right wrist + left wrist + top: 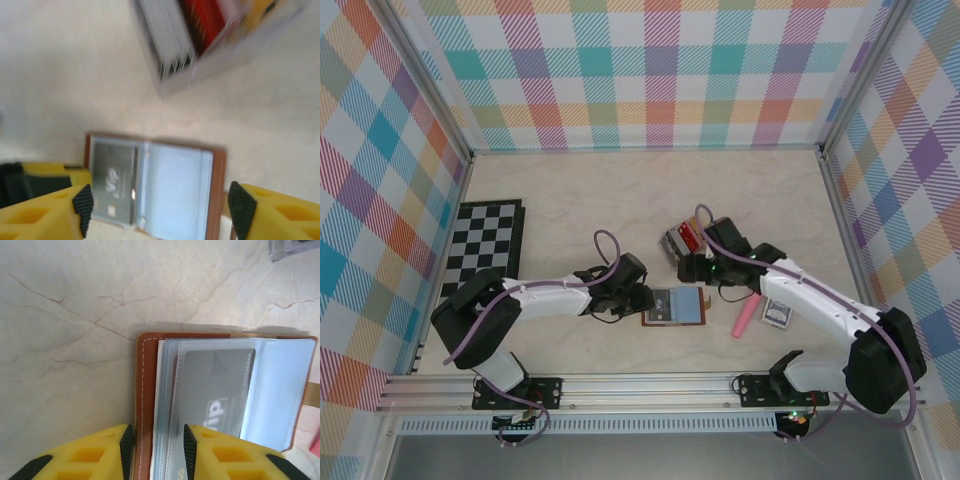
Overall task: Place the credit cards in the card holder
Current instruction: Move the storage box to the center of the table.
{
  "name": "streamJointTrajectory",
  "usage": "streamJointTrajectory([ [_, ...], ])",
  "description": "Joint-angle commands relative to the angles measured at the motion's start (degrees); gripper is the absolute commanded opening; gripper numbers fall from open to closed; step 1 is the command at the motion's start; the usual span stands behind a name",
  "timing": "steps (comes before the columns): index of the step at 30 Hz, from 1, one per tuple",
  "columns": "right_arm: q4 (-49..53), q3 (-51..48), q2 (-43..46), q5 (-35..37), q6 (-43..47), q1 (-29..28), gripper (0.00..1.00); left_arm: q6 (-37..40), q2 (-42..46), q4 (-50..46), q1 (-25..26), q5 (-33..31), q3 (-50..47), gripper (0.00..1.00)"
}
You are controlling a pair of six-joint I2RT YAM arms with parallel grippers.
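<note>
Two grippers at the open card holder, one card seated

Well left of the card holder (675,307) lies a chessboard (485,245), with a wide strip of bare table (570,190) between them. My left gripper (156,445) sits at the holder's left edge. Its black pads (127,444) straddle the brown stitched border and the first clear sleeves. I cannot tell from the wrist view whether they pinch that edge or only hover over it. The holder lies flat and spread open, with a grey card (215,390) tucked in a left-page slot. Its right page shows plain pale blue, and a snap tab (312,395) juts from the right edge. My right gripper (160,207) hangs over the holder's far edge, jaws spread wide and empty. Just beyond the holder stands a clear rack (682,240) with the other credit cards (205,20) upright, red among them. A pink pen (745,318) lies near the holder's right edge with a small square item (778,312) just past it, so that side is tight.
</note>
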State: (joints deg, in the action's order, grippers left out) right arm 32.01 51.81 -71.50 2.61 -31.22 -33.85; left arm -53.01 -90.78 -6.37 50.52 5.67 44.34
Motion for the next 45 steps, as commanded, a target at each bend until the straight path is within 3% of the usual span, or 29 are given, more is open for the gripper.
streamJointTrajectory([
  [1,3.1,3.9,-0.8,-2.2,4.5,8.1,0.84,1.0,4.4,-3.3,0.7,-2.8,0.0,0.36],
  [6,-0.3,11.9,-13.0,-14.6,8.2,18.1,0.90,1.0,8.5,-5.1,0.6,-6.6,-0.2,0.41],
  [16,2.6,29.4,-35.2,-24.2,12.7,20.2,0.91,1.3,12.6,-4.9,-3.6,-6.7,-2.6,0.50],
  [20,3.9,31.9,-39.2,-31.5,14.1,20.1,0.84,1.3,12.5,-2.7,-6.8,-3.8,-3.5,0.51],
  [32,0.2,27.1,-37.0,-43.0,12.4,17.8,0.82,1.4,9.4,2.0,-12.8,3.8,-2.8,0.55],
  [38,-0.5,25.5,-34.9,-41.7,9.8,14.2,0.80,0.9,4.9,5.0,-14.2,6.2,-1.2,0.56],
  [45,5.3,26.6,-30.6,-25.7,12.1,13.2,0.78,0.0,-1.4,7.9,-14.8,7.4,3.4,0.57],
])
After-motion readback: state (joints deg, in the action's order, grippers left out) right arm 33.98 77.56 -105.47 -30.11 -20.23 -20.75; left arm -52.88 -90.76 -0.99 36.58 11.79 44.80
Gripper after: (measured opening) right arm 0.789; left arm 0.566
